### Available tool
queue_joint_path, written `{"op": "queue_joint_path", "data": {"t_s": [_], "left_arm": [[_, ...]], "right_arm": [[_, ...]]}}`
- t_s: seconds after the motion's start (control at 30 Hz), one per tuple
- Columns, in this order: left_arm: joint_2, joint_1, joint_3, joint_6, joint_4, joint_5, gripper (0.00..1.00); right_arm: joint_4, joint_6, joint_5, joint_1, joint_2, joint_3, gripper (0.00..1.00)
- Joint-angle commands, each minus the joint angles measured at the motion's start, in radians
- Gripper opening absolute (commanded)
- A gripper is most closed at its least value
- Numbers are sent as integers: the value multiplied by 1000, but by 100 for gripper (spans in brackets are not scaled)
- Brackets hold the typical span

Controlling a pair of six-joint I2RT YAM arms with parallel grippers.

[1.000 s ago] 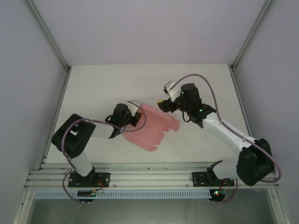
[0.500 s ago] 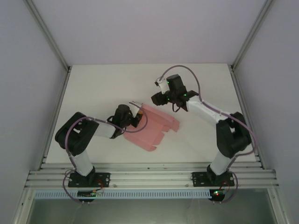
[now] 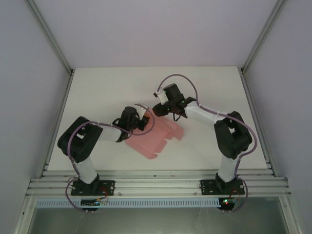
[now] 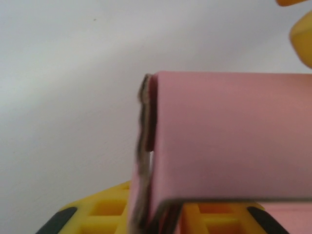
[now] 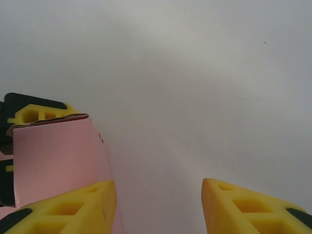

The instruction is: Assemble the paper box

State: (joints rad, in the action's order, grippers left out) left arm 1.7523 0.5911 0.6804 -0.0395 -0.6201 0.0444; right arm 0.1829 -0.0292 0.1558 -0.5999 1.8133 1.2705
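Paper box [image 3: 157,136], a plain pink thin-card die-cut sheet only partly folded, lies at the middle of the white surface [image 3: 107,87], between the two arms.

At its left edge we see the left gripper [image 3: 140,122] with its jaws drawn nearly together. In its wrist view a raised pink panel runs down between the yellow fingers [image 4: 97,214], so we take it to be pinching that panel, though the close blur hides the actual contact.

Just right of it, at the sheet's far edge, the right gripper [image 3: 157,109] stands about half open with nothing between its jaws. Its wrist view shows one finger just beside the upright panel.

We judge the step in hand to be raising and squaring a side wall: one gripper anchors it while the other comes in to take or press the neighbouring panel. That calls for the right gripper to close on the card's top edge, or push it over, without dragging the sheet from the left's hold.

In the way is mainly the crowding. Both grippers work at one corner, and thin card may buckle. The purple cable loop [image 3: 178,78] arches above the right wrist, and the aluminium frame posts [image 3: 53,44] stand well apart.
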Motion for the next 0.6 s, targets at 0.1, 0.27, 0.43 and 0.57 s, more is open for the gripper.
{"op": "queue_joint_path", "data": {"t_s": [0.1,0.27,0.43,0.57], "left_arm": [[-15,6,22,-1,20,-137,0],[44,37,22,-39,-19,-407,0],[117,70,-8,-38,-148,-521,0],[134,68,-35,-86,-204,-331,0]], "right_arm": [[99,-6,-53,-32,14,-39,51],[100,-18,-64,-57,2,-43,50],[90,18,-46,-84,2,-63,50],[62,60,-52,-105,-10,-97,51]]}}
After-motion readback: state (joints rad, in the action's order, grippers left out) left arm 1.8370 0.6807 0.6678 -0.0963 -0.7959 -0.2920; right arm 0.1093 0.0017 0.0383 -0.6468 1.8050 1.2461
